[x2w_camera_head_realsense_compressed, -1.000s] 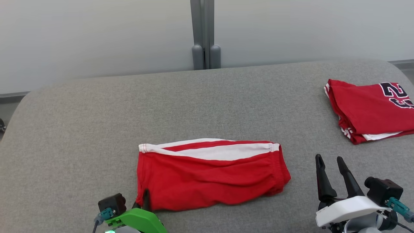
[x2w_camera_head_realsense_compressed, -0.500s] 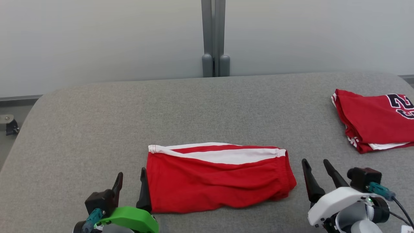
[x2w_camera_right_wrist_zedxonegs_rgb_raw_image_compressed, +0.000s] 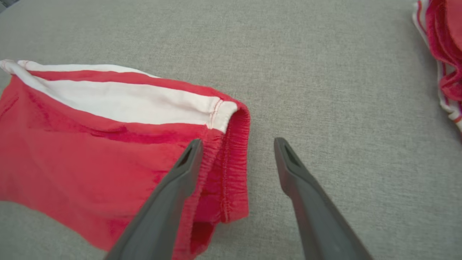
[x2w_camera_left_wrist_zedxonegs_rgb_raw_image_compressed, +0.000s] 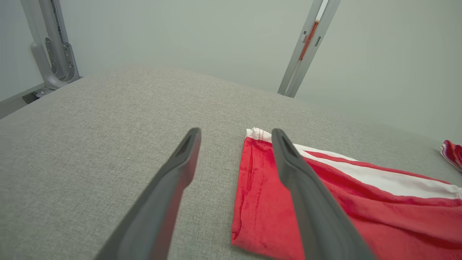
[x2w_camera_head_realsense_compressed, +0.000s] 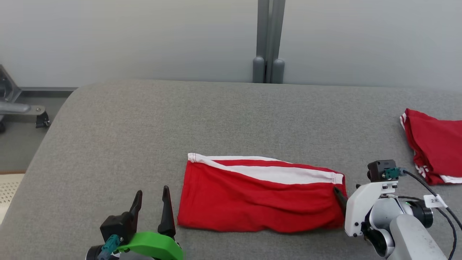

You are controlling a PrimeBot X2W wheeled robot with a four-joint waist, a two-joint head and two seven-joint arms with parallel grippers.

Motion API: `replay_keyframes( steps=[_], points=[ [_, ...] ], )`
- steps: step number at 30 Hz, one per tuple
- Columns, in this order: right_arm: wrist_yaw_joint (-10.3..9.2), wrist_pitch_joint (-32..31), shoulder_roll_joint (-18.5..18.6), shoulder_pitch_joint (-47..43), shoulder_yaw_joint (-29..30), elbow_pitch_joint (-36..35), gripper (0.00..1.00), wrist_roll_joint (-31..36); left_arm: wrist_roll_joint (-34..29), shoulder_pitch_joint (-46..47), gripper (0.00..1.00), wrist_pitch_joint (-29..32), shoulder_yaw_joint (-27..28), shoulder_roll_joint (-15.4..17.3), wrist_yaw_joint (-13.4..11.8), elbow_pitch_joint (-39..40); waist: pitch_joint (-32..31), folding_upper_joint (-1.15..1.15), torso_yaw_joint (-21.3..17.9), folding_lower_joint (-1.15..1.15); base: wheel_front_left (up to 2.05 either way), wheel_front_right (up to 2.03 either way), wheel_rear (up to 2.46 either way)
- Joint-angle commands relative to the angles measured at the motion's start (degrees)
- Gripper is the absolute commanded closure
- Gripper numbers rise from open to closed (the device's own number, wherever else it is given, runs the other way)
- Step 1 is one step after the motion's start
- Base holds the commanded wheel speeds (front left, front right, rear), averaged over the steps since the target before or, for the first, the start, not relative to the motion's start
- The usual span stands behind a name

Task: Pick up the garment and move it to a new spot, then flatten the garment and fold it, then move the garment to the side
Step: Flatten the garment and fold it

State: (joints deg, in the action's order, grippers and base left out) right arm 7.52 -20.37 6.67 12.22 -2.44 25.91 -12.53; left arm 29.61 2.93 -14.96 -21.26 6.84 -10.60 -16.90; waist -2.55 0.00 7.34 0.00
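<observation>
Shorts [x2w_camera_head_realsense_compressed: 260,195] lie folded flat on the table [x2w_camera_head_realsense_compressed: 231,115] — fold looks done, and you have the move aside left. Left gripper [x2w_camera_head_realsense_compressed: 152,191] sits just left of the shorts, fingers spread, empty. Right gripper [x2w_camera_right_wrist_zedxonegs_rgb_raw_image_compressed: 237,141] straddles the shorts' right edge, fingers spread — nothing pinched yet.

You have a grey fabric surface [x2w_camera_head_realsense_compressed: 144,119] spread wide before you. At its right edge lies a folded red cloth with white trim [x2w_camera_head_realsense_compressed: 436,148]. Beyond the far edge, twin grey posts [x2w_camera_head_realsense_compressed: 269,54] rise against a pale wall [x2w_camera_head_realsense_compressed: 126,36]. On the far left stands a metal frame on a caster [x2w_camera_head_realsense_compressed: 42,121].
</observation>
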Motion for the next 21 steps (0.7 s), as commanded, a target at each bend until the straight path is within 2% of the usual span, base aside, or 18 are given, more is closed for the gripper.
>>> replay_keyframes(
  steps=[1,13,14,15,16,17,18,19,21],
  points=[
    [-0.08,-0.8,0.5,1.1,0.2,1.4,0.0,-0.4,-0.5,0.1,0.0,-0.2,0.2,0.2,-0.3,0.2,0.5,0.0,2.0,0.0,0.0,0.0,0.0],
    [-0.08,-5.8,2.4,5.9,-0.6,14.2,0.0,-6.5,-1.4,1.5,0.0,0.2,-0.1,1.3,-0.9,1.3,1.7,0.0,6.4,0.0,0.0,0.0,0.0],
    [-0.08,-6.2,2.5,6.1,-1.2,14.8,0.09,-7.4,-1.5,1.6,0.0,0.4,-0.2,1.3,-1.0,1.4,1.8,0.0,6.5,0.0,0.0,0.0,0.0],
    [-0.08,-6.5,2.7,6.3,-1.7,15.5,0.37,-8.3,-1.5,1.6,0.0,0.5,-0.2,1.4,-1.1,1.5,1.9,0.0,6.5,0.0,0.0,0.0,0.0],
    [-0.08,-6.5,2.8,6.5,-2.0,15.9,0.58,-9.1,-1.5,1.6,0.0,0.5,-0.2,1.5,-1.1,1.6,1.9,0.0,6.5,0.0,0.0,0.0,0.0],
    [-0.08,-6.4,2.9,6.7,-2.4,16.2,0.69,-10.1,-1.5,1.5,0.0,0.5,-0.2,1.6,-1.1,1.8,2.0,0.0,6.4,0.0,0.0,0.0,0.0],
    [-0.08,-6.4,3.1,6.8,-2.8,16.5,0.87,-10.9,-1.5,1.5,0.0,0.6,-0.2,1.7,-1.2,1.9,2.0,0.0,6.2,0.0,0.0,0.0,0.0],
    [-0.08,-6.3,3.4,7.0,-3.1,16.8,1.0,-11.6,-1.6,1.5,0.0,0.6,-0.2,1.8,-1.3,2.0,2.0,0.0,6.0,0.0,0.0,0.0,0.0],
    [-0.09,-6.5,4.3,7.8,-4.1,17.2,1.0,-13.4,-1.5,1.5,0.0,0.7,-0.2,1.9,-1.5,2.2,2.0,0.0,5.1,0.0,0.0,0.0,0.0]
  ],
)
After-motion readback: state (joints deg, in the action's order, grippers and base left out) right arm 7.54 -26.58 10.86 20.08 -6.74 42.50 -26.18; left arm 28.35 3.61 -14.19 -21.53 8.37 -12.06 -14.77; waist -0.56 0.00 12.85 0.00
